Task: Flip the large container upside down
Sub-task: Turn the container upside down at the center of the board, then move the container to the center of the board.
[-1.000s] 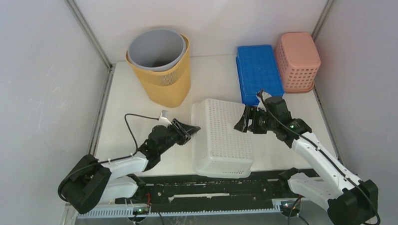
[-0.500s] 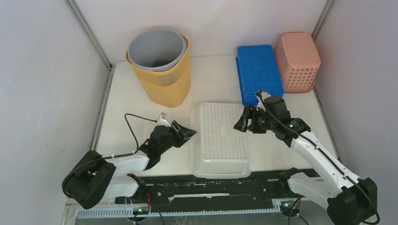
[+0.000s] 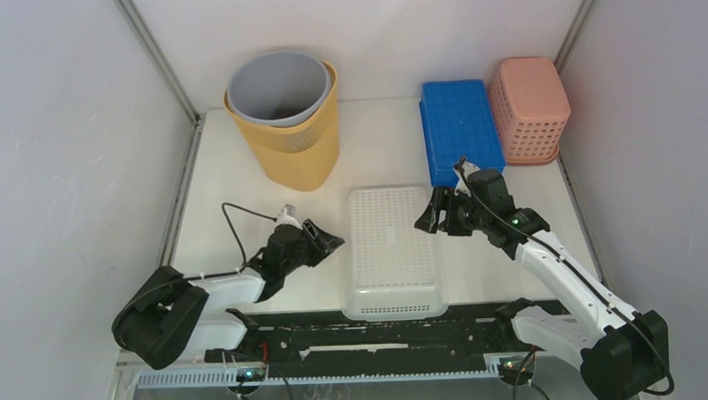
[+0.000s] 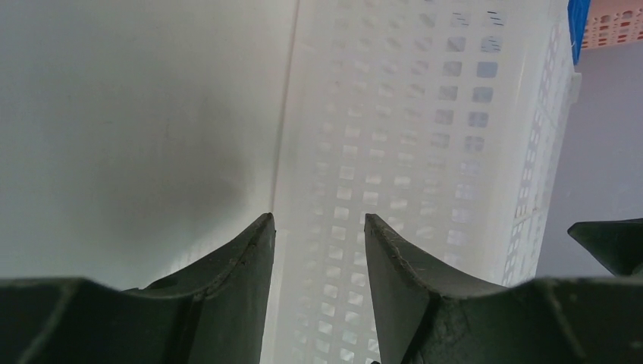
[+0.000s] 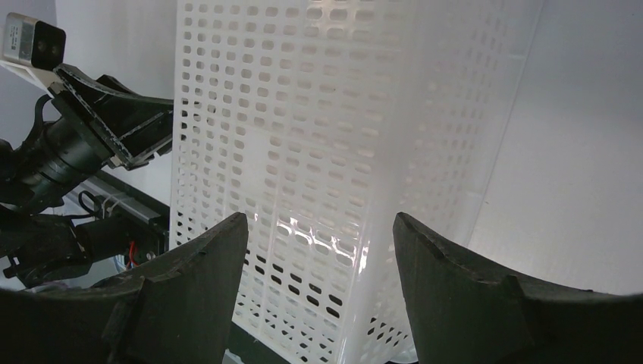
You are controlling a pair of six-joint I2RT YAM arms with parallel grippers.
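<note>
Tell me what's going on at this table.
Two robot arms are working on a large white perforated plastic basket, which lies base-up on the white table between them. The left end effector sits just off the basket's left side and the right end effector is at its right edge. Both are open and neither holds it. The flip looks done.

Left arm (image 3: pixel 218 290) low, lower left, left gripper (image 3: pixel 331 240) jaws slightly parted, empty. Right arm (image 3: pixel 562 273) extends from lower right, right gripper (image 3: pixel 425 217) spread wide, empty.
</note>
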